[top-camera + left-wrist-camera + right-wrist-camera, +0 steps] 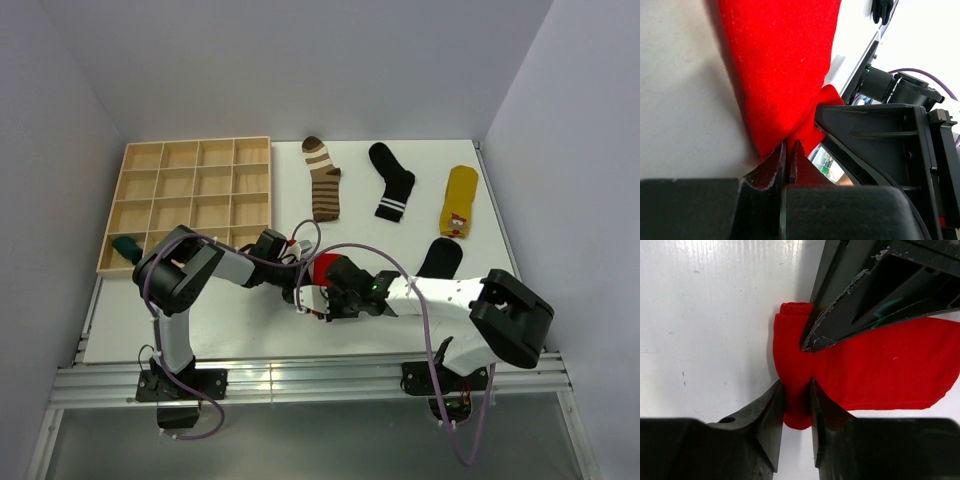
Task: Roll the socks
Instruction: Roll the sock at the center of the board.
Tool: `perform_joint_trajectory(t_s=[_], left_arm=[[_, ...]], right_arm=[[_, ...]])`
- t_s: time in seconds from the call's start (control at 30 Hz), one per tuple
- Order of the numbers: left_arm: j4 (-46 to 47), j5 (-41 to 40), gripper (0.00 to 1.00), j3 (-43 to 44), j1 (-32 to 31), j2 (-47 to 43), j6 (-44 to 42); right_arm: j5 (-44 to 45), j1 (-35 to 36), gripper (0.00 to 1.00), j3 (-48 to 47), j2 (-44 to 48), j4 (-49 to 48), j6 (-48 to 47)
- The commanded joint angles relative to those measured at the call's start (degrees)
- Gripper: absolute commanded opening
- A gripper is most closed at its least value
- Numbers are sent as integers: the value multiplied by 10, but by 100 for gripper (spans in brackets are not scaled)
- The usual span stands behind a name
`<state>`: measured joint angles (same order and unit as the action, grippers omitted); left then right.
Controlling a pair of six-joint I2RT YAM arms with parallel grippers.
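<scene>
Grip on the red sock (880, 360) is shared: the right end effector (796, 384) pinches its folded end, while the left end effector (790, 147), pressed together on fabric just beside, is equally near; the sock lies mid-desk (705, 315) toward the arms, long axis running front to back from the right end effector

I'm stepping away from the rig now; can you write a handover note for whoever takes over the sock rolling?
Left end effector: shut on red sock.
Right end effector: shut on its folded end.
Teal sock: bundled in near-left compartment of wooden tray, apparently done.
Striped sock, black-and-white sock, yellow sock, plain black sock: lying flat, unrolled.
To do: finish rolling red, then those four.
</scene>
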<state>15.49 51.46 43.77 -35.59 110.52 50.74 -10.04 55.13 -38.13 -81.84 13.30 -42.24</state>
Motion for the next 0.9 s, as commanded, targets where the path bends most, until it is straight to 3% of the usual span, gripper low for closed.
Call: perform_joint_trajectory(t_s=[0.0,0.03,0.1,0.23,0.4,0.6,0.87], left_arm=[[-55,-38,4,-15,-3,18,-28],[-48,-39,8,-17,-3,12,-23],[-31,-41,11,-25,-3,1,-14],[8,-65,28,-39,-3,-45,12],[66,-115,36,-52,-4,-86,36],[121,-164,34,-80,-4,-109,54],[151,-261,34,-134,-5,-209,30]], right_arm=[[7,2,30,-9,-15,6,13],[-1,1,26,-10,-14,9,13],[-21,-10,24,-18,-13,32,12],[-87,-45,22,-42,-17,89,4],[-186,-101,22,-87,-51,173,-15],[-276,-164,22,-153,-111,281,-59],[-347,-244,23,-260,-235,433,-132]])
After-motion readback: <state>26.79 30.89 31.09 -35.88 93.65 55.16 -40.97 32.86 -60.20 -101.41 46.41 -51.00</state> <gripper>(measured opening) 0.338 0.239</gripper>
